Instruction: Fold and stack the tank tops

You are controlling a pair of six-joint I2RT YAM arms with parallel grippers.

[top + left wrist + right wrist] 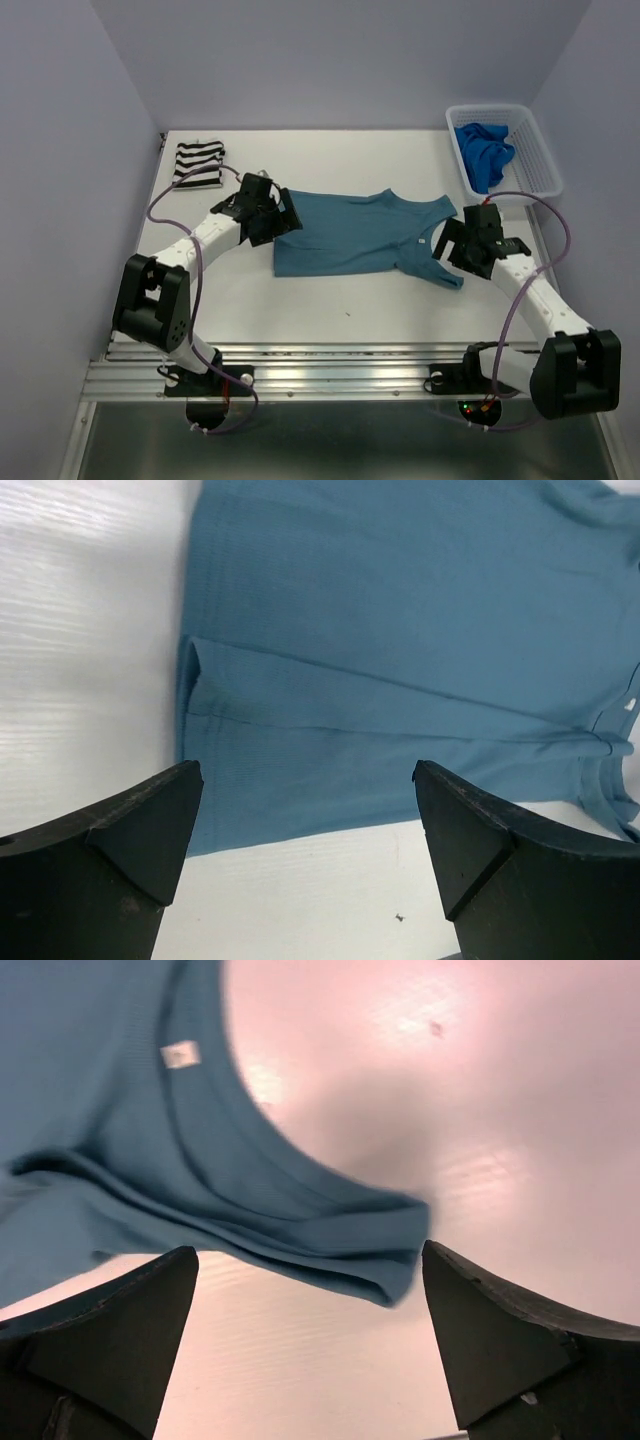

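Desk [320, 310]: spread tank top [350, 235] flat at centre, hem end to left, straps to right. Folded tank top [198, 163] in far left corner, well apart from spread tank top. Basket [545, 170] in far right corner, bunched tank top [485, 152] inside it, against its left wall. Left jaws over left edge of spread tank top, toward its far corner. Right jaws at right end of spread tank top, over near strap [330, 1240]; strap lies on desk between them. Arm bases at near edge of desk, one left, one right.
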